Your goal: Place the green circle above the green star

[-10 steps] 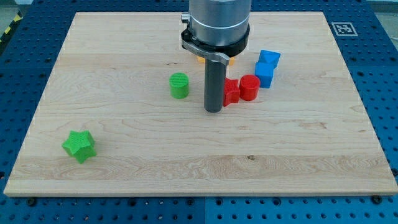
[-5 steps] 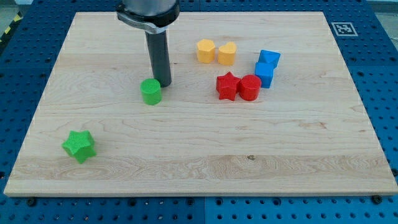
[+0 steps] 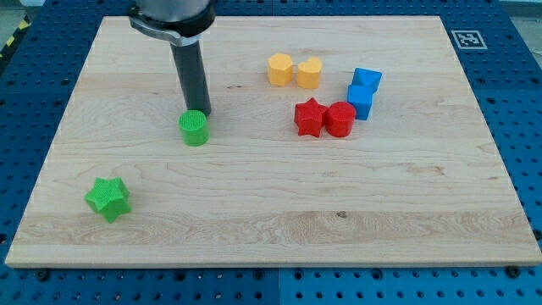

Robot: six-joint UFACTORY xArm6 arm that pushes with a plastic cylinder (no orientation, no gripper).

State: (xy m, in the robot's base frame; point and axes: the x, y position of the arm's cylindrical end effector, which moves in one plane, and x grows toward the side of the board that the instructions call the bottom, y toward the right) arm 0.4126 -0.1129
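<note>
Green circle [image 3: 194, 129], a short cylinder standing upright on the pale wooden board [image 3: 254, 212], sits left of the board's middle, with my tip [image 3: 199, 114] at its upper right edge, touching it or just beside it; I cannot tell which from this view. The dark rod [image 3: 190, 76] rises straight from there toward the view's top, where the arm's grey collar [image 3: 169, 17] cuts out of frame. I run no claw on this rig, only the rod, so there are no jaws to be apart, together or clamped on anything.

Taking the green circle as the landmark: the green star [image 3: 107, 199] lies well apart from it, down and to the view's left, near the board's lower left corner. To the circle's right, near the same height, sit the red star [image 3: 310, 117] and the red cylinder [image 3: 340, 119], touching each other. Up and to the right of the circle lie two yellow blocks side by side, the left yellow block [image 3: 280, 69] and the right yellow block [image 3: 309, 73], their shapes hard to make out. Farthest right of the circle, two blue blocks stand together, the upper blue block [image 3: 367, 79] against the lower blue block [image 3: 360, 101], which sits just beside the red cylinder.

Blue perforated table [image 3: 34, 102] frames the board on every side.
</note>
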